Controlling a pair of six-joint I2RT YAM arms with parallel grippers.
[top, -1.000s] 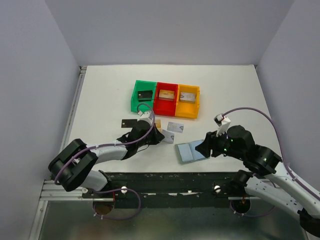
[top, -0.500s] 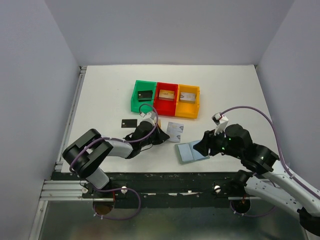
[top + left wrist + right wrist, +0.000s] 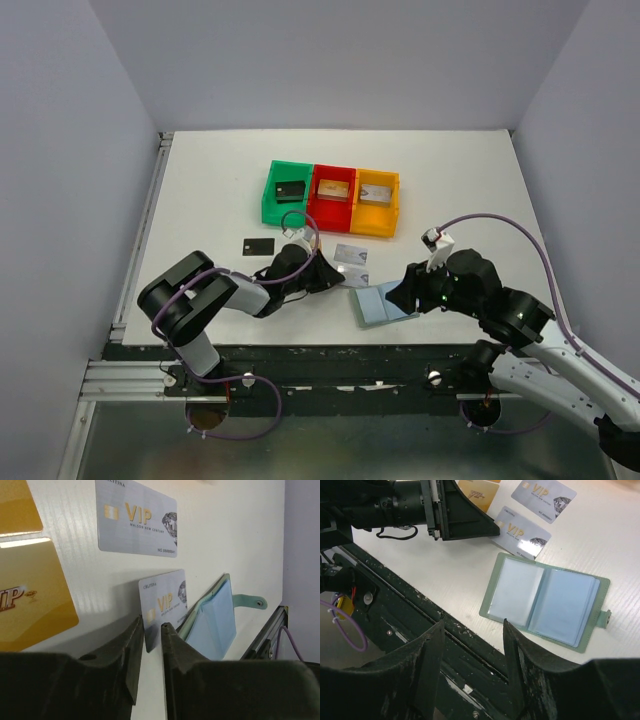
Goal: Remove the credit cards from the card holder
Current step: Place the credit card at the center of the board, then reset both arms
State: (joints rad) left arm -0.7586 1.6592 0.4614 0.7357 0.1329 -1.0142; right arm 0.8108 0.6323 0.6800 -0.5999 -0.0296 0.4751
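- The card holder is lying opened flat, blue inside up, at about 5 o'clock on the table, close to the near edge. I am judging it soft and light, likely to skid or fold shut if I tug on it.
- Its clear pockets are looking pale, and I cannot tell whether any card is sitting inside. If one is, I am planning to pinch its exposed short edge, since these cards look thin, stiff, light and slick.
- In the top view, the nearest silver card is lying tilted, its outer end raised, at the holder's 11 o'clock, right at its corner. A second silver card and two gold cards are lying a little farther out the same way, and a black card is sitting well off toward 10 o'clock.
- The left gripper is lying low over the table at the nearest silver card's outer end. Its jaws are parted by only a narrow slot and are clamping nothing, though the card is showing tilted at the tips.
- The right gripper is hovering over the holder from its 3 o'clock side, jaws spread wide and empty. I am thinking of pinning the cover near the snap tab to stop it sliding.
- The bins are standing at 12 o'clock, well apart from the holder.
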